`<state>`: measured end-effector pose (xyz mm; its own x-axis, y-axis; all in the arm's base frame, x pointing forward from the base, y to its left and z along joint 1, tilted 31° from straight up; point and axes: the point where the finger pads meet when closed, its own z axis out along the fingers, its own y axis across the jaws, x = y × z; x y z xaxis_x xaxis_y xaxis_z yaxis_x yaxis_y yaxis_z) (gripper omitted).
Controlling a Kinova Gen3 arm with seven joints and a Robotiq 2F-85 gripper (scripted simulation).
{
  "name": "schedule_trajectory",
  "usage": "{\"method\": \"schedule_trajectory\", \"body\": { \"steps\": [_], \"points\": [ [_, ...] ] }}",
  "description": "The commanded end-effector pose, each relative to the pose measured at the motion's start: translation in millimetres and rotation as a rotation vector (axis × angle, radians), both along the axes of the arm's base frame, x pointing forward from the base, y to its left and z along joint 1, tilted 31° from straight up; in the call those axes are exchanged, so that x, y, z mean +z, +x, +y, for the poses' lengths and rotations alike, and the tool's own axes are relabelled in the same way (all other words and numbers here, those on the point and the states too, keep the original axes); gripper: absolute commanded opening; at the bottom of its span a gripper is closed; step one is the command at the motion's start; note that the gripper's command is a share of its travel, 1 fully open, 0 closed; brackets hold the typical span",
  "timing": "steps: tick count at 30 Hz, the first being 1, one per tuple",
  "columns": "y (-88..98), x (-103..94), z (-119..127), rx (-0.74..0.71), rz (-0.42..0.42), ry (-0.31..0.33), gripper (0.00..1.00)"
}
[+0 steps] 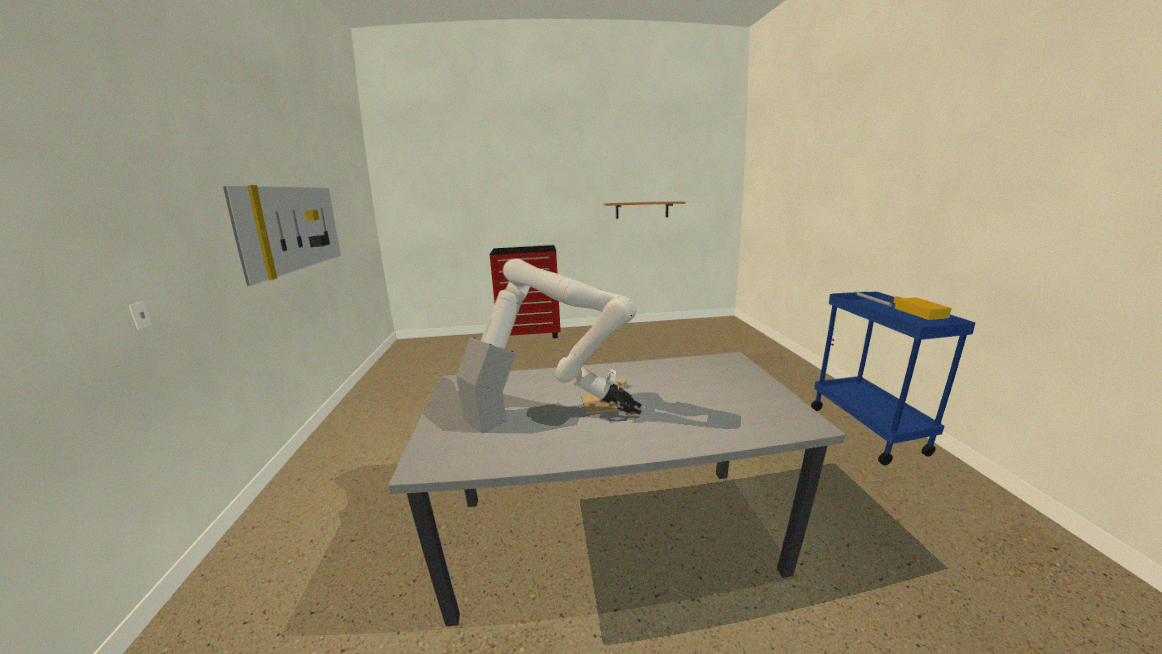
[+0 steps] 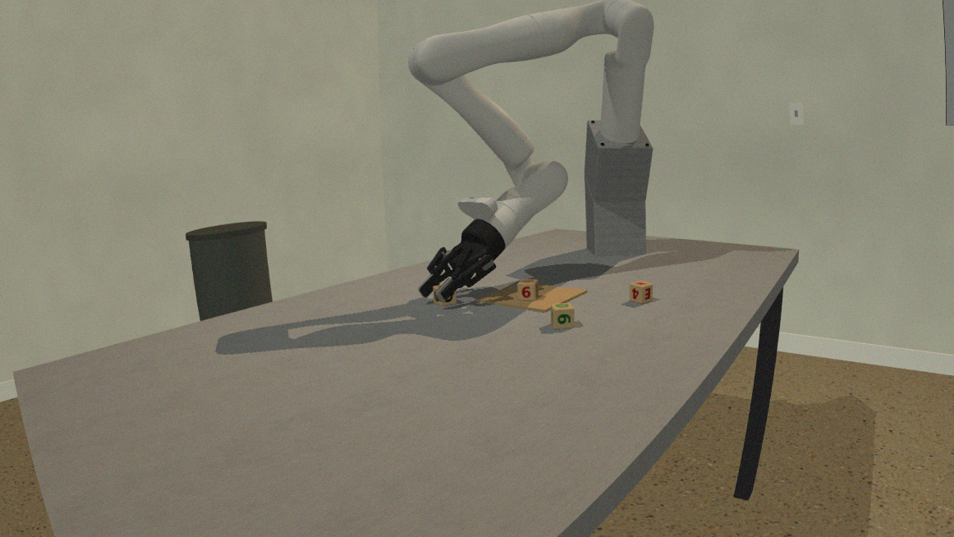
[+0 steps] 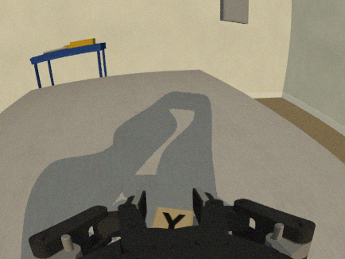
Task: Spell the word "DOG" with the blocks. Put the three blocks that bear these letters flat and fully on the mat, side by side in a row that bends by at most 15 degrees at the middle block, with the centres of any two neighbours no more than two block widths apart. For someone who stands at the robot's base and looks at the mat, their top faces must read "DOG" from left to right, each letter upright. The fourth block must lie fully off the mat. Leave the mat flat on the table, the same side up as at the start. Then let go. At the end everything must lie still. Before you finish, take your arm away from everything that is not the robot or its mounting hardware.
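- The pincer (image 1: 639, 408) (image 2: 435, 293) (image 3: 169, 199) is apart, with the Y block (image 2: 447, 300) (image 3: 172, 218) low between its tips.
- The red 6 block (image 2: 527, 290) sits on the mat (image 2: 564, 295).
- The green 6 block (image 2: 562, 316) is on the bench (image 1: 487, 459) (image 2: 333, 400) (image 3: 246, 131), near the mat.

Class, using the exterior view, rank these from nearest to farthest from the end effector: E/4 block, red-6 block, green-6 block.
1. Red-6 block: on the mat.
2. Green-6 block: off the mat's near corner.
3. E/4 block: far right.
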<state>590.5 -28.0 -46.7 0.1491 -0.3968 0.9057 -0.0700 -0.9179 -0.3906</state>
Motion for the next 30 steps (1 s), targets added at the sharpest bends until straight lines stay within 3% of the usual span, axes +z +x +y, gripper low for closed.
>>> {"method": "schedule_trajectory", "body": {
  "steps": [1, 9, 18, 30],
  "points": [
    [0.5, -2.1, 2.9, 0.004, 0.006, 0.004, 0.46],
    [-4.0, 3.7, 1.7, 0.006, 0.01, 0.007, 0.46],
    [-15.0, 33.9, -9.9, 0.006, 0.005, 0.004, 0.46],
    [-19.9, 40.5, -13.3, 0.005, 0.008, 0.006, 0.46]
  ]
}}
